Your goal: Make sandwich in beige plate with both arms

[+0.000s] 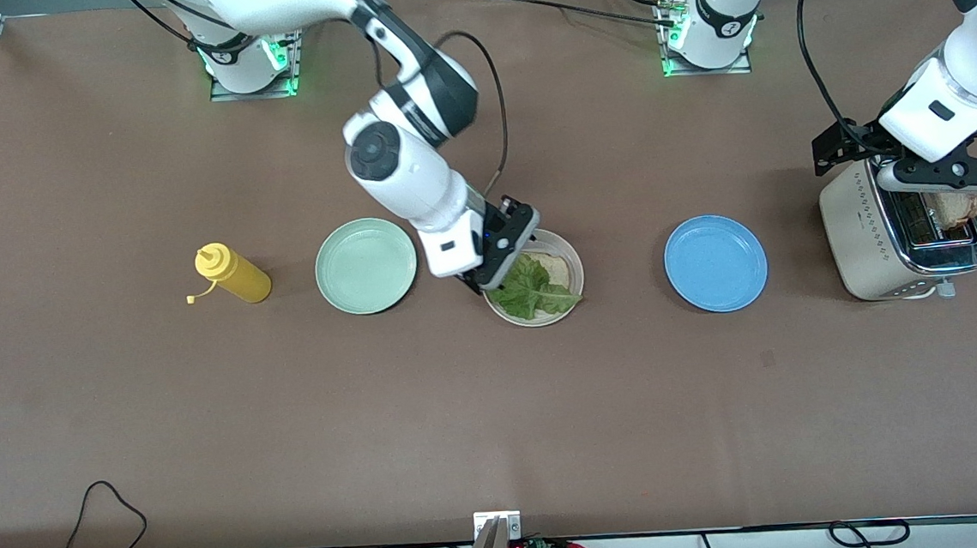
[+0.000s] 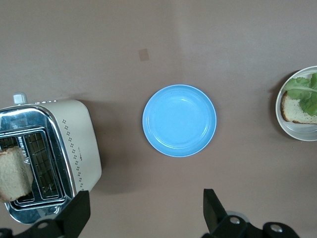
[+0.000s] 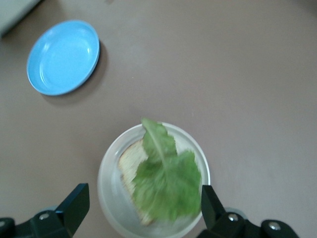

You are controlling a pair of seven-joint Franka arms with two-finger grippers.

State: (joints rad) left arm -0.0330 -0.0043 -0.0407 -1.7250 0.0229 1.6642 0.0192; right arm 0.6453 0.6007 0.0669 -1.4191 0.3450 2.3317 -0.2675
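The beige plate (image 1: pixel 571 255) sits mid-table and holds one bread slice (image 1: pixel 556 266) with a green lettuce leaf (image 1: pixel 533 292) lying on it. My right gripper (image 1: pixel 489 278) hangs open and empty just above this plate. In the right wrist view its fingers straddle the plate (image 3: pixel 106 183), the lettuce (image 3: pixel 166 181) and the bread (image 3: pixel 128 163). A second bread slice (image 1: pixel 957 207) stands in a slot of the cream toaster (image 1: pixel 860 239) at the left arm's end. My left gripper (image 1: pixel 942 182) is open and empty over the toaster. The left wrist view shows that slice (image 2: pixel 14 173).
A blue plate (image 1: pixel 716 262) lies between the beige plate and the toaster. A mint-green plate (image 1: pixel 366 265) and a yellow squeeze bottle (image 1: pixel 233 274) lie toward the right arm's end. Cables run along the table edge nearest the front camera.
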